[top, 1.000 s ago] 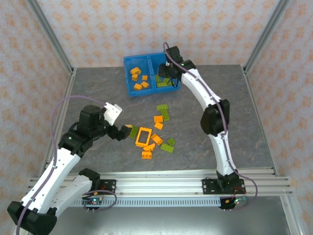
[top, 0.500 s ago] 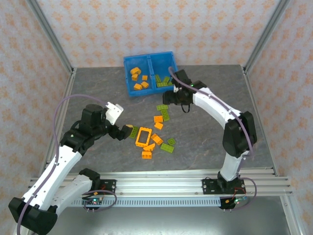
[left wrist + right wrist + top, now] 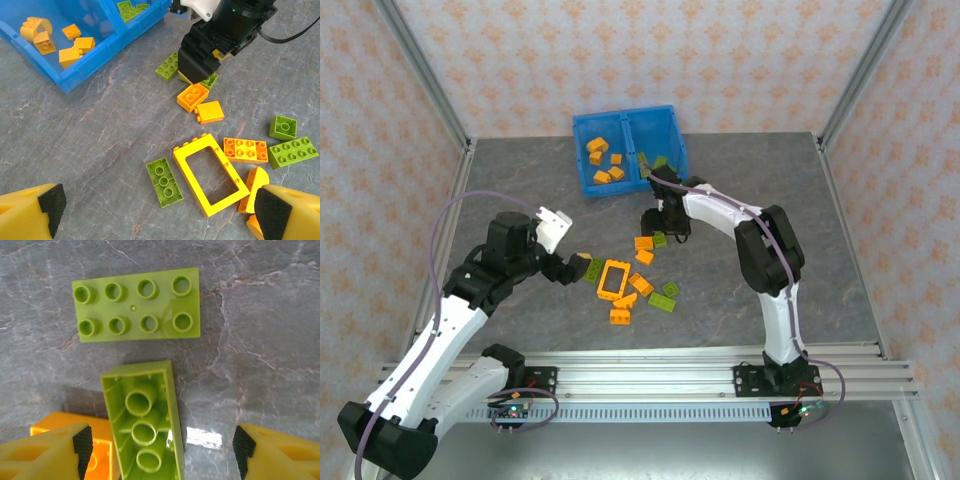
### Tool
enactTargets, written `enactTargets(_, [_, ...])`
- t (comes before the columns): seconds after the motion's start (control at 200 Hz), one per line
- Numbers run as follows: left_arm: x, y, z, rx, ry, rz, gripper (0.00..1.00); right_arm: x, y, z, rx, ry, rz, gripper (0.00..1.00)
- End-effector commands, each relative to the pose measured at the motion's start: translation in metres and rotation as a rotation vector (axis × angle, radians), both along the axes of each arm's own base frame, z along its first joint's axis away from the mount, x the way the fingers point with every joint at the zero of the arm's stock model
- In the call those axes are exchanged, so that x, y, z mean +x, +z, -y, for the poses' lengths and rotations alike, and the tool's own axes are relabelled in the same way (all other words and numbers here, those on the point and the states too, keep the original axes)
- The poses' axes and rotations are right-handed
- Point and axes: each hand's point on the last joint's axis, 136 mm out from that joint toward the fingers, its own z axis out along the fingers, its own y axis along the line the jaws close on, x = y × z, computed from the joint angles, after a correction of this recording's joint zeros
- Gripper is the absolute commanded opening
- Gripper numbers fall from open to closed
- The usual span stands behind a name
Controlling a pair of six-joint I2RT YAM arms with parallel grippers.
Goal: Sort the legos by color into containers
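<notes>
The right gripper (image 3: 162, 447) hung low over the grey table (image 3: 860, 230). Its fingers (image 3: 82, 442) were spread and released, gripping nothing. Between them, clear of both pads, lay an upturned lime green brick (image 3: 142, 425), hollow side up. An eight-stud green brick (image 3: 136, 304) lay flat at its 12 o'clock, and an orange brick (image 3: 100, 427) sat just beside it at 9 o'clock.

The left gripper (image 3: 160, 212) was also wide open and empty. It hovered at 9 o'clock of the orange frame piece (image 3: 210, 172), with an upturned green brick (image 3: 164, 181) lying between them.

The blue bin (image 3: 579, 155) stood at the table's 12 o'clock. Orange bricks (image 3: 600, 160) lay in its left compartment and lime green bricks (image 3: 660, 165) in its right. The loose legos (image 3: 640, 285) were scattered mid-table, at the bin's 6 o'clock.
</notes>
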Motion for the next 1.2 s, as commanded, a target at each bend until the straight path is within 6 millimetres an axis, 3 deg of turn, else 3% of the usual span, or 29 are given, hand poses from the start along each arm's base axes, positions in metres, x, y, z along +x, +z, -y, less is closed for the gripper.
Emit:
enactTargets(0.0, [0.003, 0.010, -0.005, 0.025, 0.009, 0.027, 1.00, 0.013, 0.000, -0.008, 0.005, -0.025, 0.021, 0.73])
enactTargets(0.285, [0.004, 0.008, -0.005, 0.029, 0.006, 0.020, 1.00, 0.009, -0.025, -0.002, -0.050, -0.057, -0.024, 0.45])
enactTargets(0.39, [0.004, 0.008, -0.004, 0.028, 0.005, 0.017, 1.00, 0.008, -0.019, 0.003, -0.058, -0.068, -0.014, 0.33])
enactTargets(0.465, [0.003, 0.008, -0.004, 0.028, 0.003, 0.016, 1.00, 0.006, -0.004, 0.008, -0.062, -0.074, 0.019, 0.27])
enactTargets(0.591, [0.003, 0.008, -0.004, 0.026, 0.001, 0.015, 1.00, 0.005, 0.033, 0.019, -0.065, -0.088, 0.107, 0.24])
enactTargets(0.736, [0.002, 0.009, -0.002, 0.019, -0.012, 0.017, 1.00, 0.015, 0.104, 0.029, -0.011, -0.122, 0.301, 0.25])
enactTargets(0.841, [-0.003, 0.010, 0.003, 0.013, -0.053, 0.015, 1.00, 0.035, 0.159, 0.027, 0.045, -0.141, 0.482, 0.25])
enactTargets(0.951, [-0.007, 0.011, 0.007, 0.005, -0.083, 0.013, 1.00, 0.070, 0.195, 0.022, 0.067, -0.156, 0.626, 0.25])
enactTargets(1.086, [-0.008, 0.011, 0.006, 0.007, -0.079, 0.013, 1.00, 0.126, 0.208, 0.013, 0.096, -0.177, 0.678, 0.24])
enactTargets(1.196, [-0.009, 0.013, 0.003, 0.013, -0.066, 0.023, 1.00, 0.172, 0.196, 0.006, 0.075, -0.196, 0.688, 0.24])
